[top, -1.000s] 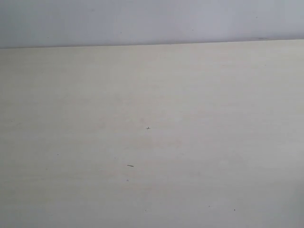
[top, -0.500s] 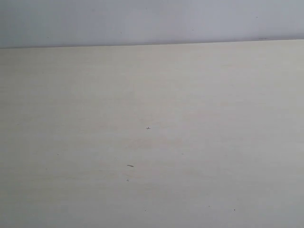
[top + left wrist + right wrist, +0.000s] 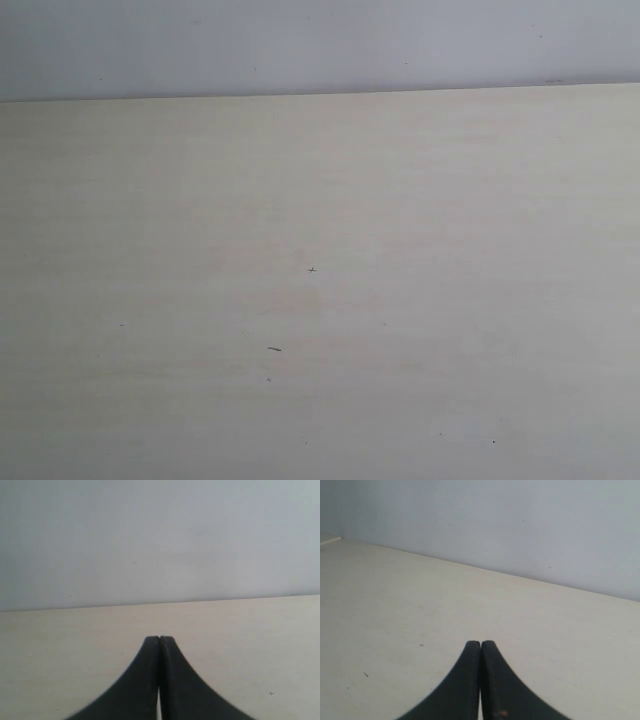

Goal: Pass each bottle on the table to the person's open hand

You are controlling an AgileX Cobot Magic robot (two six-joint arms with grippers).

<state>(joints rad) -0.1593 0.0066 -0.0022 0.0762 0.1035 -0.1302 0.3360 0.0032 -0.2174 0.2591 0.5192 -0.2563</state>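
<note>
The black left gripper point(image 3: 159, 642) and black right gripper point(image 3: 480, 645) are clenched, empty, over the wide pale beige bench point(image 3: 420, 200). No bottle shows anywhere, so its direction cannot be judged.

A plain indoor robot workstation of the lab or test-bench kind was indicated; the exact kind of room could not be determined. A wide, pale beige table point(image 3: 450, 250) with faint wood grain and a few dark specks point(image 3: 312, 269) was bounded by a bare, pale grey wall point(image 3: 320, 45). The left gripper point(image 3: 159, 639) and the right gripper point(image 3: 480, 643), both black, were seen over its surface.
</note>
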